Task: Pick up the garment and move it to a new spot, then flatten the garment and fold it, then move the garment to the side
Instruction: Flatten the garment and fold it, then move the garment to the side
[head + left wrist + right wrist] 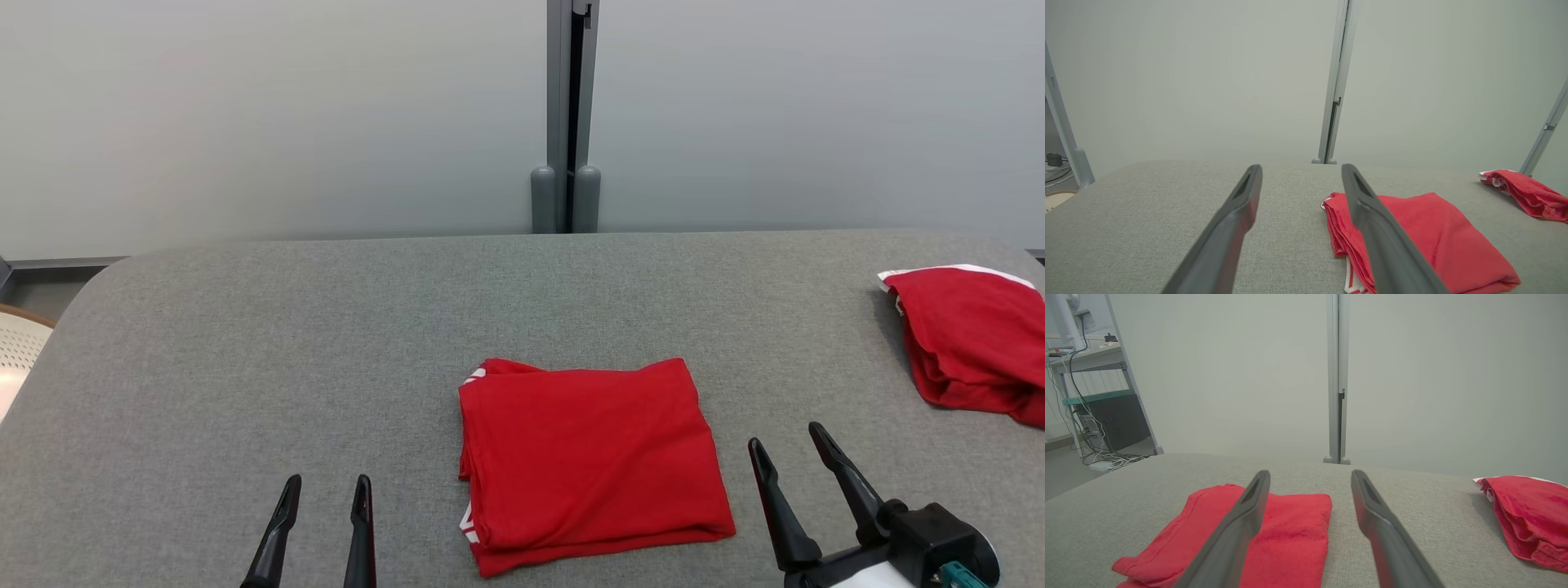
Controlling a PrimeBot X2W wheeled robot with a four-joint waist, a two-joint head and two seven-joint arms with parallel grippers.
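Long dark fingers of the left claw [326, 483] are standing spread apart at the near edge, released and gripping nothing, over the grey felt-covered bench [245, 343]. Just right of it, the red folded cloth garment with white trim [592, 457] is lying flat as a neat rectangle in the near middle of the bench, touching neither claw. On its other side the right claw [785, 437] is also waiting wide and empty, near the garment's right edge.

Folding is looking finished, so I am judging that only the move to the side is remaining. Danger is lying in the layers: if a claw is pinching only the top sheet, the fold is going to open during lifting. Dragging over the rough felt may be wrinkling the lower layers.

Beyond the bench's left corner a pale perforated round object [20, 351] is showing, and a grey upright post [566, 122] is standing behind the far edge. At the far right a second red garment with a white border [971, 343], loosely folded, is occupying the end of the bench. It is narrowing the free place there, so the carried garment may be landing on it or slipping over the edge.
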